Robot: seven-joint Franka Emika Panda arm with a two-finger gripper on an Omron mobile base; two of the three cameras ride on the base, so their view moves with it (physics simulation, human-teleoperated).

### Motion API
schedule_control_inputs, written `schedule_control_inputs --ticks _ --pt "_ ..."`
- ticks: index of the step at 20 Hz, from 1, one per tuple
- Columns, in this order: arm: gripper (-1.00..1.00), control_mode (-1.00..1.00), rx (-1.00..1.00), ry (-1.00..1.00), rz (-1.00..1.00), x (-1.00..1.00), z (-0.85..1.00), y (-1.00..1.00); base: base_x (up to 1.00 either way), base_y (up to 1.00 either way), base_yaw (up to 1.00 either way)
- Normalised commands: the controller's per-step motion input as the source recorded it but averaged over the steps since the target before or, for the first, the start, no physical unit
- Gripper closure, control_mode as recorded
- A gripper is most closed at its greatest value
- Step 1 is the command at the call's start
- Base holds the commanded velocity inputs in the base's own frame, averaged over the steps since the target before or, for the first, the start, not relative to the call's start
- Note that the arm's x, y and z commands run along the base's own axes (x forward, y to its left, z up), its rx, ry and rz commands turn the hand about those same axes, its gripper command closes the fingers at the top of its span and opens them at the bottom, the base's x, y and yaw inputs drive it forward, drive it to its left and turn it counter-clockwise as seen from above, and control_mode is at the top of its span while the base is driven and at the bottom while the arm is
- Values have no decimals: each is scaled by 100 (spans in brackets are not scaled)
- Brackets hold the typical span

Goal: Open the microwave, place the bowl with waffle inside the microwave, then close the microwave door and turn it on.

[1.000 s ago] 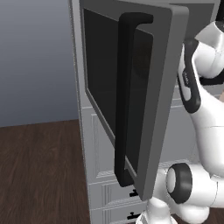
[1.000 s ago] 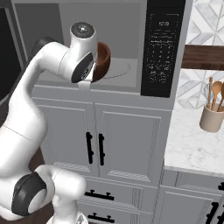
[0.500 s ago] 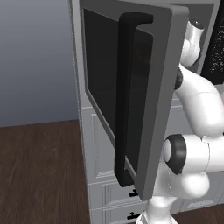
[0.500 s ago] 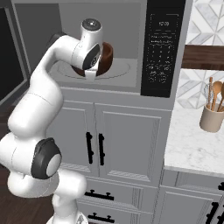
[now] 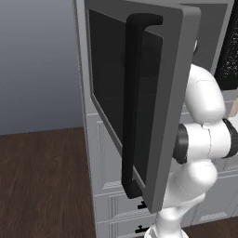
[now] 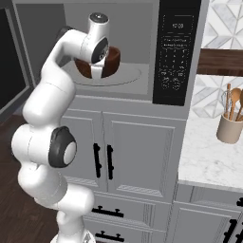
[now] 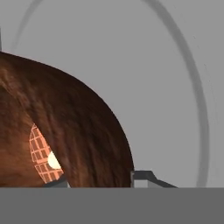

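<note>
- Microwave door (image 5: 139,102): swung wide open, its handle (image 5: 132,107) edge toward the left base camera; it hides most of the oven cavity from that side
- Microwave (image 6: 142,47): cavity open in the right base view, with the round turntable (image 6: 124,75) on its floor and the control strip (image 6: 174,52) at its right edge
- Bowl (image 6: 110,61): brown, inside the cavity over the left part of the turntable; open floor lies to its right, up to the control-strip wall
- Gripper (image 6: 96,71): reaching into the cavity, at the bowl's near rim; in the hand view the fingertips (image 7: 146,177) sit on either side of the bowl wall (image 7: 83,131), closed on the rim
- Waffle (image 7: 41,153): only a small orange gridded patch shows inside the bowl, the rest cut off
- Whether the bowl rests on the turntable or hangs just above it cannot be told
- Cupboards (image 6: 133,156) below; utensil jar (image 6: 230,126) on the counter, well to the right
</note>
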Motion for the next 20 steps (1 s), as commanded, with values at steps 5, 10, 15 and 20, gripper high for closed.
schedule_control_inputs --ticks 5,10,15,20 --pt "-100 -100 2 0 -1 5 -74 24 0 0 0" --pt "-100 -100 8 -8 0 -12 -53 0 0 0 0" --pt "-100 -100 3 -24 0 -35 -26 15 0 0 0" --pt "-100 -100 3 -28 0 -3 0 10 0 0 0"
